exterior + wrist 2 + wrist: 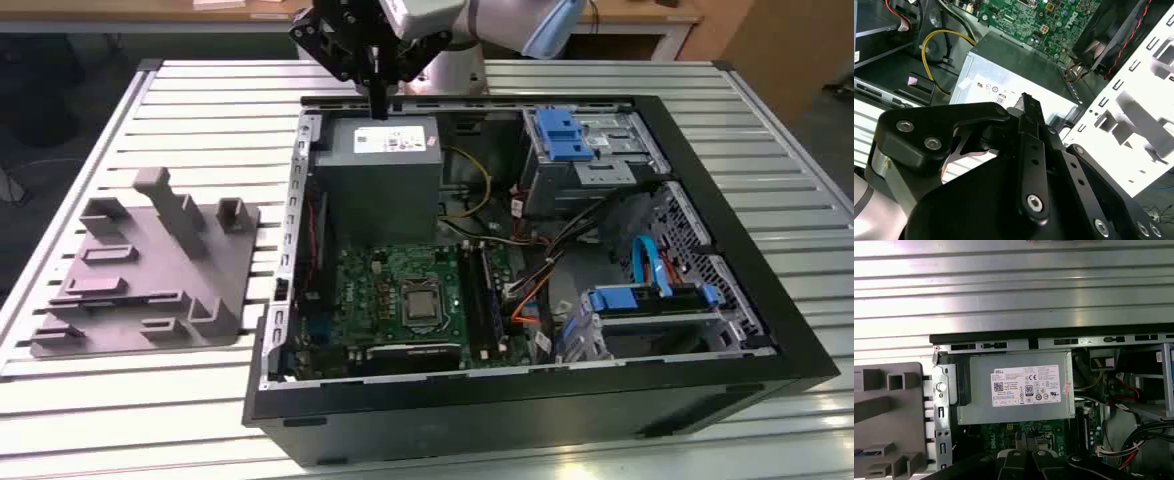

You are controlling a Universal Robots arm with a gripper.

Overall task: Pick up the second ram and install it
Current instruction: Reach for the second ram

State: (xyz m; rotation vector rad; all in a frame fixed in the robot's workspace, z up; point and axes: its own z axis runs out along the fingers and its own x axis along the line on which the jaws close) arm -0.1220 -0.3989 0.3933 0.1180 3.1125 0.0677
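Above the power supply point(380, 165), pincer point(380, 108) pressed together, second ram point(865, 452) well apart on grey tray point(906, 410).

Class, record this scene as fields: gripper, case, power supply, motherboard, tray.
gripper: above the power supply
case: open, lying flat on the slatted table
power supply: grey box inside the case
motherboard: green, inside the case, next to the power supply
tray: grey, on the table, at the exterior view's left of the case
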